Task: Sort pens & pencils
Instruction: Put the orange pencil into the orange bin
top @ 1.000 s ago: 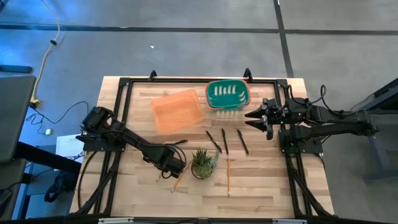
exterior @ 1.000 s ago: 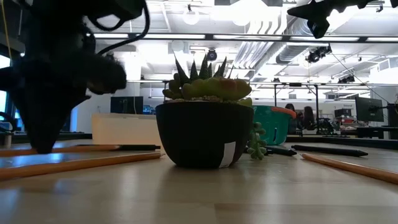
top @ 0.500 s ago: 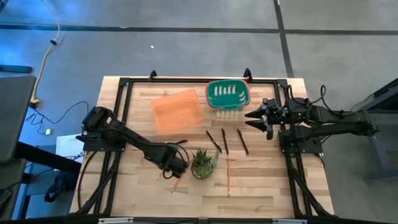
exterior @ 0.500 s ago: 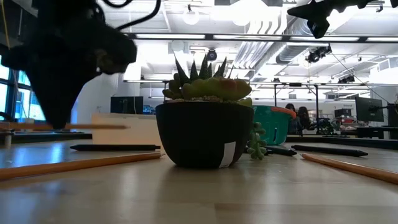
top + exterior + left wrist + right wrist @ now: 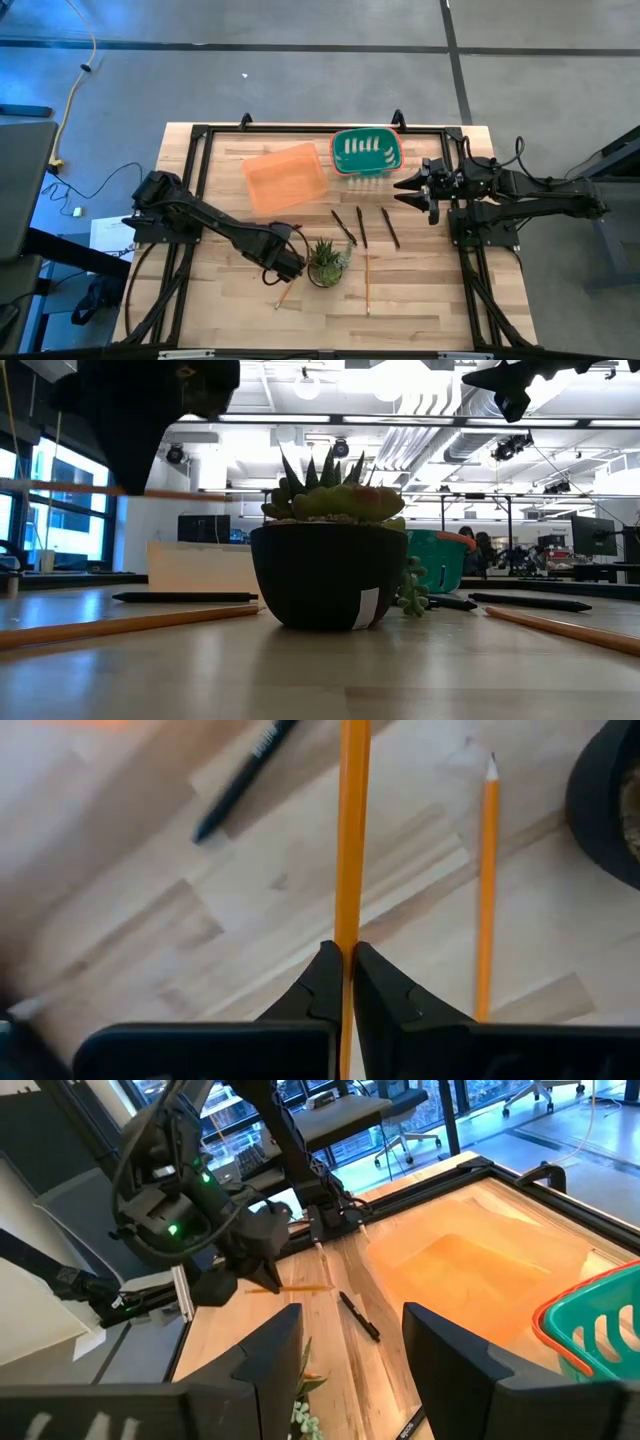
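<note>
While the potted plant (image 5: 327,262) crowds its gripper:
Left gripper (image 5: 345,958): pinching 1 pencil (image 5: 350,830), lifted higher than before.
Right gripper (image 5: 405,187): fingers spread, beside green basket (image 5: 366,151).

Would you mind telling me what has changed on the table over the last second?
The left gripper, shut on a pencil, has lifted it from the tabletop to well above it, level in the low view. The right gripper stayed open beside the green basket. The other pencils, the pens, the potted plant and the orange tray did not move.
</note>
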Robot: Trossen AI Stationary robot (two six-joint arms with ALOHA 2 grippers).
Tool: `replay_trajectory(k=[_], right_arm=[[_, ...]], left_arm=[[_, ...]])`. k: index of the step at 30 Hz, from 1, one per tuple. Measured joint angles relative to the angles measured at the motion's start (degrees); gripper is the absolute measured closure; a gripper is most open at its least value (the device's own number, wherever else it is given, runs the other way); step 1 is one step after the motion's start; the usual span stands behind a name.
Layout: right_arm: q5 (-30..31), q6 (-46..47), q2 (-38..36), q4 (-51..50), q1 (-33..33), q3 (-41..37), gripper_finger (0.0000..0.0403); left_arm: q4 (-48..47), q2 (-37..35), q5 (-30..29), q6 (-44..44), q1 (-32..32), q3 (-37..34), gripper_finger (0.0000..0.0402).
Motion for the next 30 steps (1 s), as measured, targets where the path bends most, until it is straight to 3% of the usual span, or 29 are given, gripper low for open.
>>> replay_trajectory(k=[16, 30], right_arm=[[-0.6, 1.7, 0.0, 0.0, 0.0, 0.0, 0.0238], [-0.6, 2.6, 0.0, -1.8, 0.0, 0.0, 0.0238]], left_arm=[[-10.7, 0.0, -7.3, 20.3, 10.8, 7.3, 0.0401], [-9.8, 0.0, -14.6, 43.3, 23.8, 9.2, 0.0401]])
